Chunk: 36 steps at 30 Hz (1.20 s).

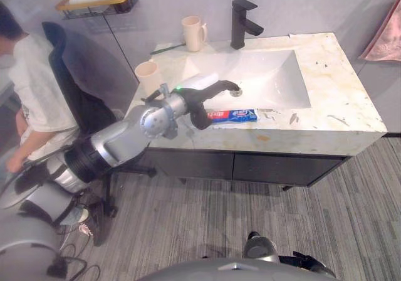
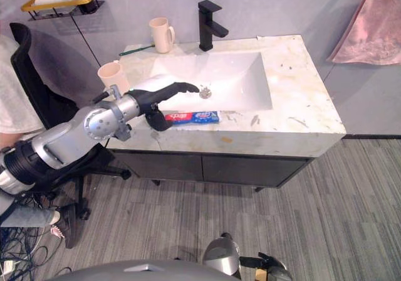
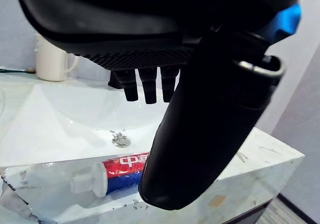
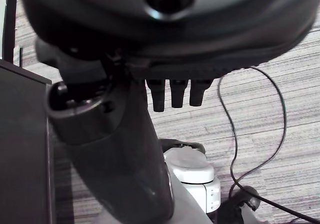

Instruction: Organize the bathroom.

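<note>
— What's that on the desk point(image 1: 338, 99), then?

— A toothpaste tube point(image 1: 233, 115), lying flat on the front strip of marble, just at six o'clock from the sink point(image 1: 263, 74) drain. Red and blue print along the body, white cap end pointing to nine o'clock — towards the robot's arm.

— And is the left hand point(image 1: 202, 99) on it?

— Over it, not gripping. The fingers point(image 2: 187, 86) are stretched out nearly straight above the basin's edge, the thumb point(image 3: 200, 134) hanging down beside the tube; nothing is held.

— The right hand point(image 4: 125, 149)?

— Down low over the striped floor, fingers straight, holding nothing.

— Anything else about?

— A black tap point(image 1: 243, 22) at twelve o'clock, a cream mug point(image 1: 193, 32) to its left with a green toothbrush point(image 1: 168, 47) lying beside it, and another cup point(image 1: 149, 76) at the desk's nine o'clock edge. A person in white point(image 1: 31, 86) sits off to the left.
</note>
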Motion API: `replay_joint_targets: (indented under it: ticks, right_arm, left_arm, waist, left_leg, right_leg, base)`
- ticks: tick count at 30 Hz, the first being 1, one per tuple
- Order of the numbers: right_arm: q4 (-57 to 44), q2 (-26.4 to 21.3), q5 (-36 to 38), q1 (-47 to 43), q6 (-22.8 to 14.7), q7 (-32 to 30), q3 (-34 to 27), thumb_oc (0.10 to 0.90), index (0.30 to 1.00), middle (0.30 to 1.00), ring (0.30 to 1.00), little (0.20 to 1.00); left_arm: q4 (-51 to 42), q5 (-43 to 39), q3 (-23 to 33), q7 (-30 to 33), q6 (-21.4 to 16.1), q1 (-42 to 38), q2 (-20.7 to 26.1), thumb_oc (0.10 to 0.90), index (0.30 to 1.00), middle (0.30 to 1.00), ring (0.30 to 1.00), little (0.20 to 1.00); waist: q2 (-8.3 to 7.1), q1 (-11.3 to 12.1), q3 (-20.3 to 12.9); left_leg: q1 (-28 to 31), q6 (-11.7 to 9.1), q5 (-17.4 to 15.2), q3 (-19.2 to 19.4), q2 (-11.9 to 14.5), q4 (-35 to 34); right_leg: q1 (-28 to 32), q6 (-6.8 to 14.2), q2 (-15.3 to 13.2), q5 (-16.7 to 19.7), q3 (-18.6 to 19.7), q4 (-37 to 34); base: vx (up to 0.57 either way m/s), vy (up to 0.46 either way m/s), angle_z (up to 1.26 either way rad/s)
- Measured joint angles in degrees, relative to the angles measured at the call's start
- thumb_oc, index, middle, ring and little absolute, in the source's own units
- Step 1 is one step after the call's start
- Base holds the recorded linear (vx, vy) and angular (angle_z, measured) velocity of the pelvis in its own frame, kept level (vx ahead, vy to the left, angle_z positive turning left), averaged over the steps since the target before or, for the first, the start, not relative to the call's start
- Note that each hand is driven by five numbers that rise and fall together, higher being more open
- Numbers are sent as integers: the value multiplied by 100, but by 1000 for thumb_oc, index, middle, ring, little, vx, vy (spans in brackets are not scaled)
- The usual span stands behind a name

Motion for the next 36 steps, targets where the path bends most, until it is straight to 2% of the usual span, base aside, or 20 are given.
replay_joint_targets:
  ticks: [4,9,21,28,29,30,31,36]
  right_arm:
    - [0,1,-3,8,2,1,23,800,900,900,900,900]
    - [-21,1,-2,3,3,-14,70,800,900,900,900,900]
    - [-110,1,-2,7,4,-20,72,800,900,900,900,900]
    - [-115,1,30,2,3,-18,72,800,900,900,900,900]
    - [-116,1,30,0,1,-18,72,800,900,900,900,900]
    - [-117,1,31,0,1,-18,73,800,900,900,900,900]
    - [-119,1,33,-1,2,-19,73,800,900,900,900,900]
    - [-124,-1,34,-2,0,-37,71,800,900,900,900,900]
  left_arm:
    - [309,-237,0,-29,310,20,-160,800,900,900,900,900]
    - [534,-229,0,-28,413,25,-325,800,900,900,900,900]
    - [824,-229,-2,-50,452,28,-472,800,900,900,900,900]
    - [897,-220,-9,-273,549,28,-603,800,900,900,900,900]
    - [908,-198,-10,-304,549,28,-603,489,434,434,434,434]
    - [913,-196,-16,-324,551,28,-603,489,434,434,434,434]
    - [918,-181,-27,-366,551,28,-603,400,300,300,300,300]
    - [884,64,-29,-295,532,10,-587,400,300,300,300,300]
  waist:
    - [5,-1,-3]
    - [2,8,-1]
    - [-11,-2,8]
    - [-17,-4,12]
    - [-24,-3,16]
    - [-25,-3,17]
    - [-25,-1,17]
    - [-34,6,23]
  left_leg:
    - [1,-28,19,8,5,-31]
    - [-21,-29,20,39,2,-40]
    - [-93,-42,28,85,40,-35]
    - [-96,-42,28,87,46,-38]
    - [-100,-43,28,92,44,-39]
    - [-106,-43,28,96,46,-39]
    - [-117,-43,28,102,51,-38]
    - [-107,-50,32,108,68,-38]
  right_leg:
    - [-28,-16,11,-15,18,16]
    - [-109,-23,-4,-54,59,98]
    - [-223,-37,14,-129,76,200]
    - [-248,-37,12,-176,77,245]
    - [-282,-53,-1,-204,90,303]
    - [-293,-59,1,-209,91,308]
    - [-308,-70,3,-217,92,323]
    - [-322,-74,5,-272,90,390]
  base:
    - [9,3,-2]
    - [6,-3,-2]
    - [0,0,0]
    - [0,0,0]
    - [0,0,0]
    - [0,0,0]
    - [0,0,0]
    - [0,0,0]
